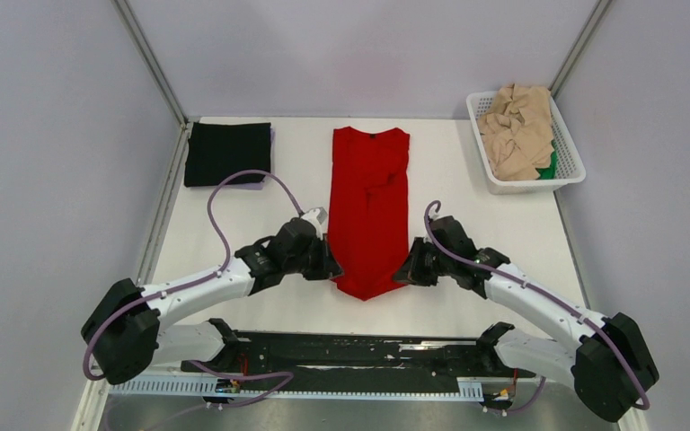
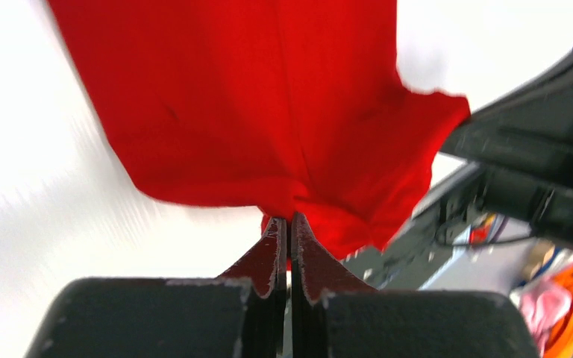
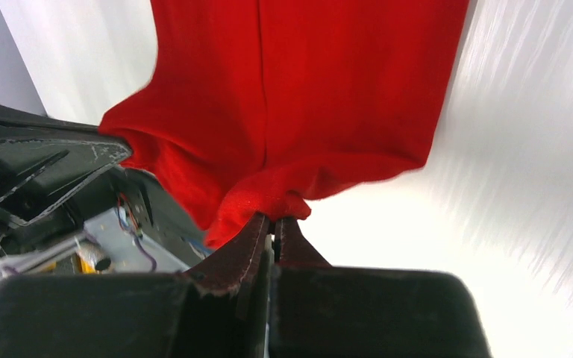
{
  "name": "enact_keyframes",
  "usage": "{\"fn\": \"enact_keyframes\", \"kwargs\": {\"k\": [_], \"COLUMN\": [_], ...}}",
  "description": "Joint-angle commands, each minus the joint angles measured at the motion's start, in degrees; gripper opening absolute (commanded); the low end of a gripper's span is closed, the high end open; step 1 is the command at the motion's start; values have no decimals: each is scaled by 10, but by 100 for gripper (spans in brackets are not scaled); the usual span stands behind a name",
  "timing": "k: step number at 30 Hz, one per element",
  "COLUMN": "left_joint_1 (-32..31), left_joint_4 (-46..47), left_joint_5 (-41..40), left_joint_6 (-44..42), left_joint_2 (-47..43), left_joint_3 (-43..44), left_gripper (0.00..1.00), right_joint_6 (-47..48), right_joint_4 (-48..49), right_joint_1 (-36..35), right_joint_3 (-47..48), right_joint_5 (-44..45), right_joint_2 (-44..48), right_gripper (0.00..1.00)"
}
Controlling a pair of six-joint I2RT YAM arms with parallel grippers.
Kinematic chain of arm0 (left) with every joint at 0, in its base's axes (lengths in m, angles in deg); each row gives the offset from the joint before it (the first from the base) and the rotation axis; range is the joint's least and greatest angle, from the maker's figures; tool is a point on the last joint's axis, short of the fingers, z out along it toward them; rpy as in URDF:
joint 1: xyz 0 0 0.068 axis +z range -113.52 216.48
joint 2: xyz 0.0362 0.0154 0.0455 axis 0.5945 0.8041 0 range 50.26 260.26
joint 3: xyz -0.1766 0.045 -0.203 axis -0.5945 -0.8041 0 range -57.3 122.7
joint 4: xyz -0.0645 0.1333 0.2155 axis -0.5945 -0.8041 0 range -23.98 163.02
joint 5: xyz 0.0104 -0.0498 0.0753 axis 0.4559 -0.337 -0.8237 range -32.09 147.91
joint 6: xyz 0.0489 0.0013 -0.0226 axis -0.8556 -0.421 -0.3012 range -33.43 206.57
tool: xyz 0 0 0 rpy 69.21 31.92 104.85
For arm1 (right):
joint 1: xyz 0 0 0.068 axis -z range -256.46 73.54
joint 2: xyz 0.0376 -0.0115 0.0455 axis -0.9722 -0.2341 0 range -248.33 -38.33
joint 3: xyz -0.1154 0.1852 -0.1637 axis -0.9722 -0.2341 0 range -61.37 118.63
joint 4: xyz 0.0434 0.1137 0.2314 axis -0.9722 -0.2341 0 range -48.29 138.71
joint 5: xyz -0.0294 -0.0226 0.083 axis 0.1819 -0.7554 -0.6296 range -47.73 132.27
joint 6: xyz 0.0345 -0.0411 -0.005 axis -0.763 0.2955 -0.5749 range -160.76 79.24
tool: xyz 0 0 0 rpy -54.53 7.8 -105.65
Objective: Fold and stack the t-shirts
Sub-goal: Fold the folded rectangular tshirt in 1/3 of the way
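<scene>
A bright red t-shirt (image 1: 370,202) lies lengthwise in the middle of the table, folded into a narrow strip with its collar at the far end. My left gripper (image 1: 332,269) is shut on the near left corner of its hem (image 2: 287,205). My right gripper (image 1: 404,272) is shut on the near right corner (image 3: 268,198). The hem sags to a point between the two grippers. A folded black t-shirt (image 1: 228,153) sits at the far left. Crumpled beige t-shirts (image 1: 519,130) fill the basket, with a green one (image 1: 550,166) showing underneath.
A white plastic lattice basket (image 1: 568,139) stands at the far right of the table. Metal frame posts (image 1: 153,63) rise at the back corners. The arms' black mounting rail (image 1: 350,355) runs along the near edge.
</scene>
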State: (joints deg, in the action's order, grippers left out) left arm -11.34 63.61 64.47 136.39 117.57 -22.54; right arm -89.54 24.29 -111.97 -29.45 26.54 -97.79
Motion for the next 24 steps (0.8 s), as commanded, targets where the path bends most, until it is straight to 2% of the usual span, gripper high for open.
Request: {"fn": "enact_keyframes", "kwargs": {"k": [1,4,9,14,24], "left_joint_1": [61,82,120,161,204], "left_joint_4": [43,31,19,21,7], "left_joint_5": [-34,-70,-83,-71,-32], "left_joint_6": [-6,-24,-57,-71,-104], "left_joint_2": [53,93,170,223,327], "left_joint_3": [59,99,178,231,340], "left_gripper": [0,0,0,0,0], "right_joint_6": [12,14,29,52,83], "right_joint_4": [57,73,93,100,112], "right_joint_1": [30,68,115,146,189], "right_joint_3": [57,93,150,209,288], "right_joint_5": [53,67,72,67,37], "right_joint_2": [-51,-94,-157,-220,-328], "right_gripper": [0,0,0,0,0]}}
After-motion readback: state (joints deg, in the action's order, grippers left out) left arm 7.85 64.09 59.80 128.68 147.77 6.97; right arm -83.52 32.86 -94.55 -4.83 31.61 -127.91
